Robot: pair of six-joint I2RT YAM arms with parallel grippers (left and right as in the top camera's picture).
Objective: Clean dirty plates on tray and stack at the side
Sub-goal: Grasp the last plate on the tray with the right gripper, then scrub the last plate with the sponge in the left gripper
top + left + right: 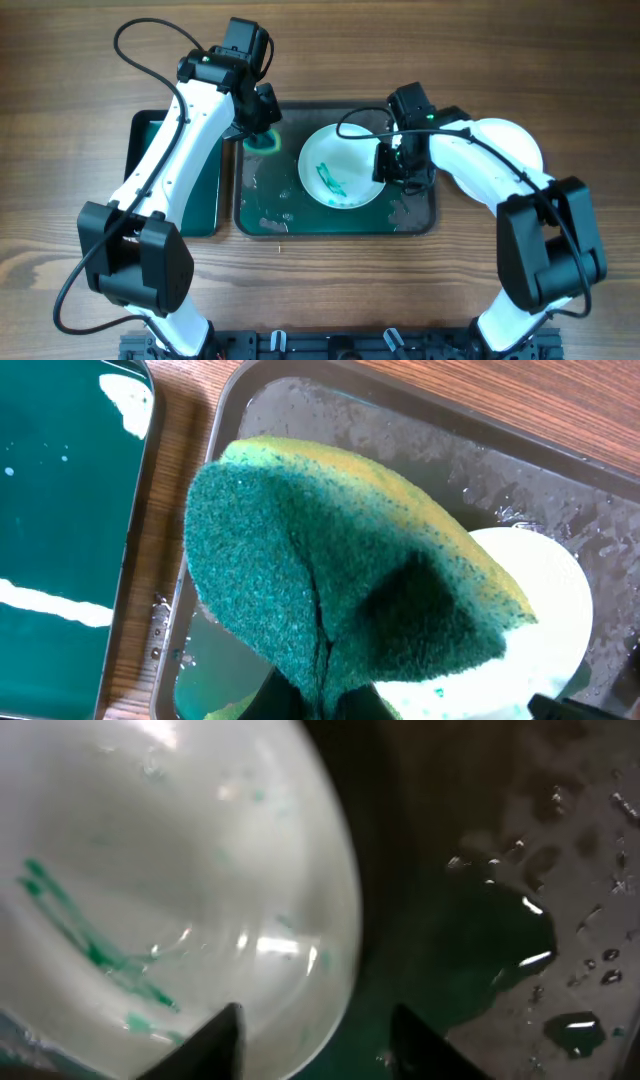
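One white plate smeared with teal-green streaks lies in the middle of the dark wet tray. My right gripper is open at the plate's right edge. In the right wrist view the gripper has one finger over the plate and one over the tray. My left gripper is shut on a green and yellow sponge above the tray's far left corner, left of the plate. Another white plate lies on the table to the right, partly hidden by my right arm.
A smaller narrow tray holding teal liquid stands left of the large tray; it also shows in the left wrist view. Puddles and droplets of teal water lie on the large tray. The table is wooden.
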